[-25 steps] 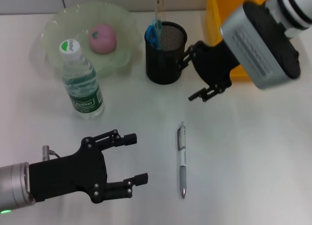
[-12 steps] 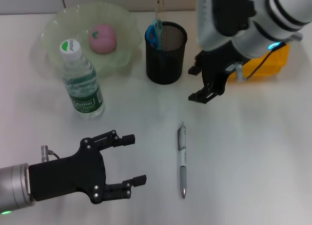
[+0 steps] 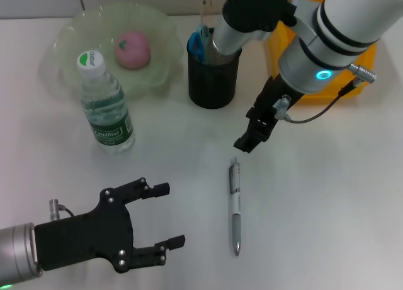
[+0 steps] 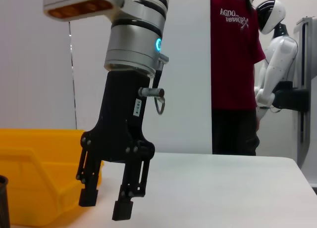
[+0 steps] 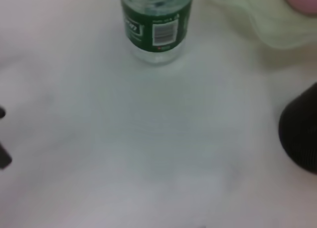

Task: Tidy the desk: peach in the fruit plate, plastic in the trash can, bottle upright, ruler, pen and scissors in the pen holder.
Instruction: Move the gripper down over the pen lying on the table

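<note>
So the only thing left lying loose is the pen (image 3: 235,208), flat on the white desk (image 3: 327,195), a fair way in front of the black mesh pen holder (image 3: 214,76). The right gripper (image 3: 250,134) is hanging between the holder and the pen, just off the pen's clip end, jaws apart with nothing in them (the left wrist view (image 4: 108,204) is showing the gap nicely). The left gripper (image 3: 165,216) is sitting low, off to the left of the pen, fingers spread too, and it looks idle.

My take: the right arm is lining up for the pen. It's a skinny, smooth, round barrel, silver and white with a darker grip section, so it'll likely roll if nudged. Best bet is coming straight down with the jaws straddling the barrel crosswise, near the middle, and closing gently.

The rest looks done: the pink peach (image 3: 131,49) is in the translucent, wavy green fruit plate (image 3: 69,32), the clear water bottle (image 3: 106,107) is standing upright with its green label, and the blue-handled scissors (image 3: 198,43) and clear ruler (image 3: 206,10) are poking out of the holder. The yellow bin (image 3: 283,26) is behind.
</note>
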Available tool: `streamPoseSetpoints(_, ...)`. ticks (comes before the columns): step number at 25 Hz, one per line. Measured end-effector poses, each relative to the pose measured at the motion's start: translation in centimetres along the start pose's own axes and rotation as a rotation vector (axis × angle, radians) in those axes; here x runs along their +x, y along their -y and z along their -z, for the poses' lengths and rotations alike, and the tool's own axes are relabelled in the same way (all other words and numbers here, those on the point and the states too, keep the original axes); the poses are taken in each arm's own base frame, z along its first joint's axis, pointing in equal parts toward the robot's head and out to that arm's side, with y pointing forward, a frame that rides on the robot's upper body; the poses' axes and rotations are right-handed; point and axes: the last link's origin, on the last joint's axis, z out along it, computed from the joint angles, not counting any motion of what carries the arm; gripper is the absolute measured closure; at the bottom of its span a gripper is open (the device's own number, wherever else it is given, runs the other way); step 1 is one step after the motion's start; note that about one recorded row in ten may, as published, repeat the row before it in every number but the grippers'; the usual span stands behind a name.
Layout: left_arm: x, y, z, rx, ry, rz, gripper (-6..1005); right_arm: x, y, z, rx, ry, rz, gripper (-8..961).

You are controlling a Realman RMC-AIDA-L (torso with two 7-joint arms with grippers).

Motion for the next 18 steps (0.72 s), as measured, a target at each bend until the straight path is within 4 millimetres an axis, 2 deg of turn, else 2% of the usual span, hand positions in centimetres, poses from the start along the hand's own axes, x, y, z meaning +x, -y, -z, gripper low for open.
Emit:
streamPoseSetpoints(3,-0.3,-0.3,0.0,0.005,0.000,-0.005,208,0.0,-0.1,0.1,-0.012,-0.021,-0.101,304)
streamPoseSetpoints(11,-0.9,0.0,0.0,0.038,0.034,0.000,208,-0.2,-0.2,-0.3,-0.020,-0.028,-0.220,311)
streamPoseSetpoints(16,-1.1,0.5,-0.1,0.059,0.058,-0.031,208,-1.4,0.1,-0.7,-0.012,-0.013,-0.316,312)
streamPoseSetpoints(18,-1.3,0.7,-0.2,0.067,0.073,-0.049,208,-1.9,0.0,-1.5,-0.016,-0.045,-0.364,312)
